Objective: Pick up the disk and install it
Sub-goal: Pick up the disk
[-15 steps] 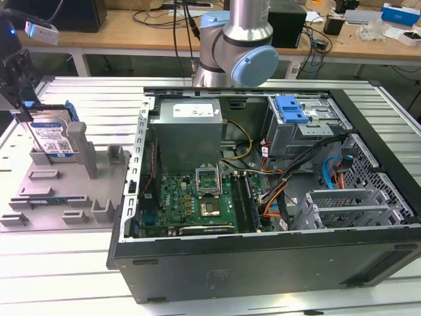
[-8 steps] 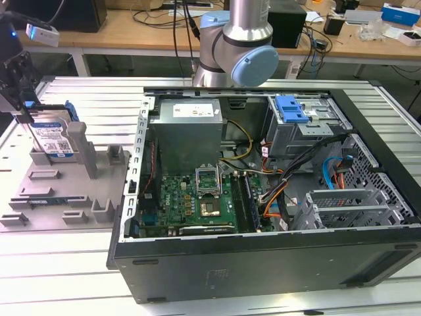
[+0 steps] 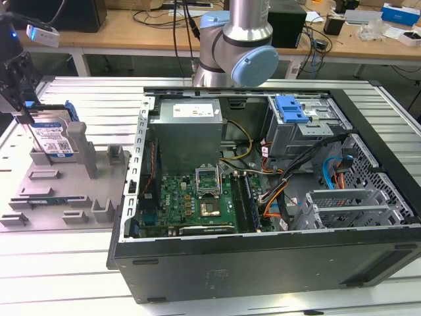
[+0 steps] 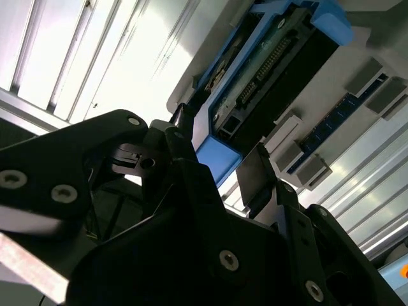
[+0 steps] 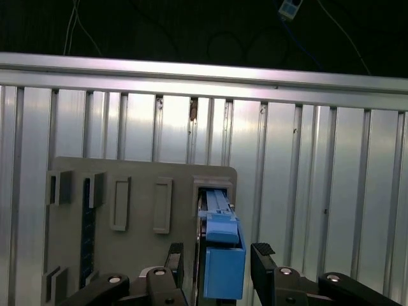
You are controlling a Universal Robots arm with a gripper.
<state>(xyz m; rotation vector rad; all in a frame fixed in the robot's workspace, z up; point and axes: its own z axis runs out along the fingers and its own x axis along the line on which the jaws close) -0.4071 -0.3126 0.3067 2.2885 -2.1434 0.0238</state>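
Exterior view, nine o'clock: the disk (image 3: pixel 54 139) stands upright in the gray holder (image 3: pixel 46 191). In the first wrist view my gripper (image 5: pixel 217 252) straddles it, spread wide, clamping nothing.

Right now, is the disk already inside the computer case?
No, the disk stands upright in the gray holder outside the computer case, at the exterior view's left.

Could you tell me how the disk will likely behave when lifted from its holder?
The disk is a metal slab in a blue plastic frame, so probably stiff and heavy for its size. It stands on edge in the grey holder, so it may tip once freed. The frame's sides look smooth, perhaps slippery for the gripper.
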